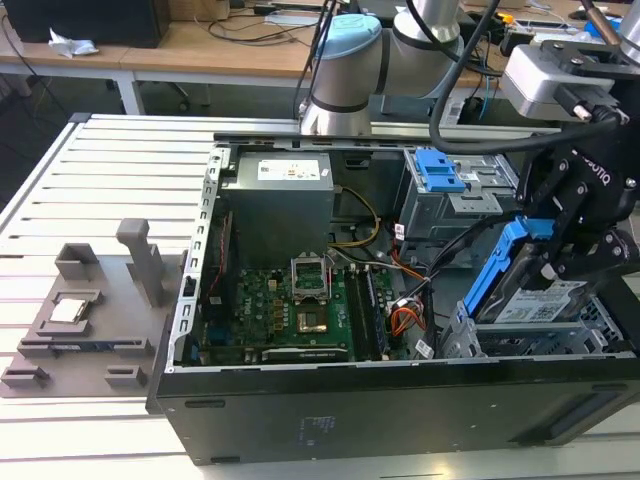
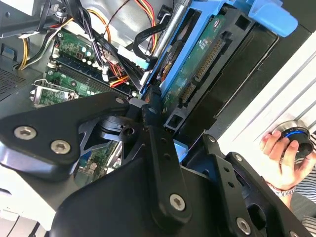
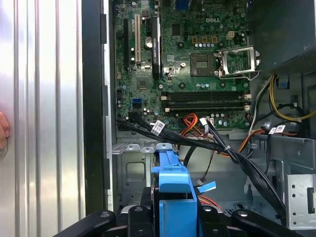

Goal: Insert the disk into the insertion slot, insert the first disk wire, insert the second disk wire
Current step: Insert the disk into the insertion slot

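One disk (image 1: 535,300), clamped in the tool (image 1: 560,262), leans tilted at the slot (image 1: 470,338) — levelling it square with the slot's mouth should prevent jamming.

1. The disk (image 1: 540,302), clamped in the gripper (image 1: 552,264): smooth silver metal, a white paper label and a glossy bright blue plastic carrier.
2. The gripper: matt black, with shiny metal screws.
3. The insertion slot (image 1: 465,340), just below the gripper: dull grey perforated sheet metal.
4. Table (image 1: 100,170), well away from the gripper: ribbed pale metal with a satin sheen.
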Available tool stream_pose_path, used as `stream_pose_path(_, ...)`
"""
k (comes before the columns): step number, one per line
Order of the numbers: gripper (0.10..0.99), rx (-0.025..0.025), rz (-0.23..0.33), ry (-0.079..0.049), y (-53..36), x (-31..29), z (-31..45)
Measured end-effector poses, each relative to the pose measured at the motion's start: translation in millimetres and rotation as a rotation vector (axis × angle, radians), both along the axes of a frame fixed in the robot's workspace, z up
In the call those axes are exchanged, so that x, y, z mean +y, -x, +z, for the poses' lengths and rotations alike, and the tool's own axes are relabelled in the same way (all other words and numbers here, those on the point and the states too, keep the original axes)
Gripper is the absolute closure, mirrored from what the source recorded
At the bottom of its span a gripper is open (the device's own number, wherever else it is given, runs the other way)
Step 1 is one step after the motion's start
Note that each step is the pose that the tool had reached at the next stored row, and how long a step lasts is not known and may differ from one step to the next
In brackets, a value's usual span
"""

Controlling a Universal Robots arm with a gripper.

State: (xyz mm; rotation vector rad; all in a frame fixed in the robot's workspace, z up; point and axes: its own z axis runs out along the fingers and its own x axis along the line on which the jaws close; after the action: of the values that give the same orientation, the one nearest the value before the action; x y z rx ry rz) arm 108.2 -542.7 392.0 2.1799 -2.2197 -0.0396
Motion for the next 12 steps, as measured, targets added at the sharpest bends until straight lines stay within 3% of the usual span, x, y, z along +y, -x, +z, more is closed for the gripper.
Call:
stream_pose_path(5, 0.71, 0.0, 0.0, 0.0, 0.1, 0.0, -0.3)
stream_pose_path(6, 0.647, 0.0, 0.0, 0.0, 0.0, 0.0, -0.4)
stream_pose_path(12, 0.663, 0.0, 0.0, 0.0, 0.0, 0.0, -0.8)
